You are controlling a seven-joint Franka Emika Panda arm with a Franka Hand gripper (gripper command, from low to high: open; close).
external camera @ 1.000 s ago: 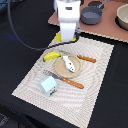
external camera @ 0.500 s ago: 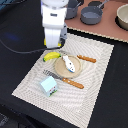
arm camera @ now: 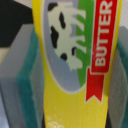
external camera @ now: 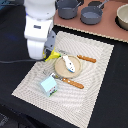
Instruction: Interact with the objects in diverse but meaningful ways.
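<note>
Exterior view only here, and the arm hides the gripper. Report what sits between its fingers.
Observer: The wrist view shows the yellow packet standing between the fingers of the gripper.
Operator: Read me its label.
Observer: It says BUTTER in white letters on a red band, next to a picture of a black-and-white cow.
Operator: Now give me the contact.
Observer: The green pads lie against both edges of the packet. No gap shows on either side.
</note>
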